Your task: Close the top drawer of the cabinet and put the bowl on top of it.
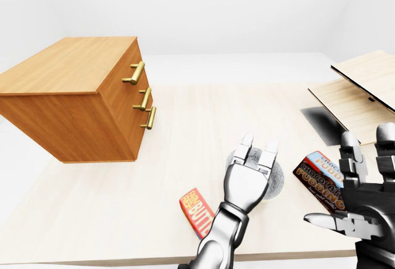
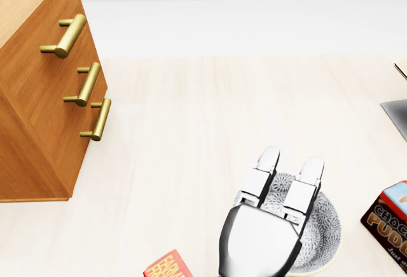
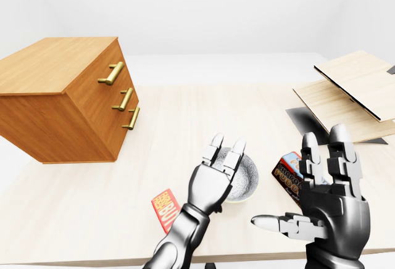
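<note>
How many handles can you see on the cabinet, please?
3, all brass bars stacked on the cabinet face at the head view's left: top handle, middle handle, bottom handle. None seems hidden.

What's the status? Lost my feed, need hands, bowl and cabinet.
Left hand open over the bowl, not gripping. Right hand open, empty. Cabinet drawers look shut, top bare. Pudding box beside the bowl.
</note>
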Controlling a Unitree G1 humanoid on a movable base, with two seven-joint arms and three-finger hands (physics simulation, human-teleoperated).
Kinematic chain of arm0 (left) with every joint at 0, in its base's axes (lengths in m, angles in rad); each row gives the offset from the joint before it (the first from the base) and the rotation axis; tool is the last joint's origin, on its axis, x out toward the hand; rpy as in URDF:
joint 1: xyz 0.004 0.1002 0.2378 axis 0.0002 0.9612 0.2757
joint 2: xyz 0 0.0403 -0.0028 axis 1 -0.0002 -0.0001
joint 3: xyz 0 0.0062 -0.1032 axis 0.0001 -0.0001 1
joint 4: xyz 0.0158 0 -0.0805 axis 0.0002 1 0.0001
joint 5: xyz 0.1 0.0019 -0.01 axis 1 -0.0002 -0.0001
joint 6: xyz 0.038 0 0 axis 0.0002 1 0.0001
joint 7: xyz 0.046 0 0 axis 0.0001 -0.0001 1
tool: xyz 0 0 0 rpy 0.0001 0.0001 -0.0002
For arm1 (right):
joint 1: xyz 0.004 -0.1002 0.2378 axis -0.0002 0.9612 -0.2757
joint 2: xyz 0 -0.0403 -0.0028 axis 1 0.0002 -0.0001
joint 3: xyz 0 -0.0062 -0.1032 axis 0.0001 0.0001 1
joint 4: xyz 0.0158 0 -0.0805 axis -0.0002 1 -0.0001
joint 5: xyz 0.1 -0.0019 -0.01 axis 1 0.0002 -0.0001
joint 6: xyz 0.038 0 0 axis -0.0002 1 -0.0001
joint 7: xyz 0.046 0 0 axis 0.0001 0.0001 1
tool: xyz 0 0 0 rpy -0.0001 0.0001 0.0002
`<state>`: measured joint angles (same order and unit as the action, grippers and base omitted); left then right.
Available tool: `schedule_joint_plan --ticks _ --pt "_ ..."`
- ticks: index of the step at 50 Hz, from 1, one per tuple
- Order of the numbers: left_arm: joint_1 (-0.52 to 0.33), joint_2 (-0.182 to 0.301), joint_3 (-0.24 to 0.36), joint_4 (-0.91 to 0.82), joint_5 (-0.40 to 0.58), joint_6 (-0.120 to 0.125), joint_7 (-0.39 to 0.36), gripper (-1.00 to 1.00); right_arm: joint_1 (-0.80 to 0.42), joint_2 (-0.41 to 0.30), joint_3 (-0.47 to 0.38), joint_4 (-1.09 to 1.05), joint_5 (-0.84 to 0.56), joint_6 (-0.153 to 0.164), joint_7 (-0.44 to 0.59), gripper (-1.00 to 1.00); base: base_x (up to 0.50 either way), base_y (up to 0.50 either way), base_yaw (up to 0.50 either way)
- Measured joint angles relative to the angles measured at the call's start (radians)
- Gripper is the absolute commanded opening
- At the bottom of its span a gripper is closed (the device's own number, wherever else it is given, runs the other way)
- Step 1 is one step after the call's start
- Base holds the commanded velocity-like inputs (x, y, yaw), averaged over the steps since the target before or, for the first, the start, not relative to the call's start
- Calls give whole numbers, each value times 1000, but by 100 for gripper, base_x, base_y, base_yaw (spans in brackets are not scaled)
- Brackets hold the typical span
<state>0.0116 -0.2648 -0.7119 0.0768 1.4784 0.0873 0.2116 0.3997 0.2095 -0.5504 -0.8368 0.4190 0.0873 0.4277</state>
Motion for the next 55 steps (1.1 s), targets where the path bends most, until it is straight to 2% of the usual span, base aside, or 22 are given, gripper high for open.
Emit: schedule_joint_plan --ticks 14,38,39,40,55 --pt "-27 -25 37 116 3 0 31 100 0 0 -5 -4 5 0 0 100 0 0 0" --pt "-112 -77 137 331 3 0 142 100 -1 -1 -7 0 9 0 3 100 0 0 0" --pt "-112 -77 138 333 4 0 144 -87 -1 -1 -8 0 9 0 3 100 0 0 0" --pt "-112 -78 138 334 6 0 145 -100 -1 -1 -8 0 10 0 3 100 0 0 0" --pt "-98 -80 128 340 9 0 142 -100 -2 -1 -7 0 7 0 3 100 0 0 0"
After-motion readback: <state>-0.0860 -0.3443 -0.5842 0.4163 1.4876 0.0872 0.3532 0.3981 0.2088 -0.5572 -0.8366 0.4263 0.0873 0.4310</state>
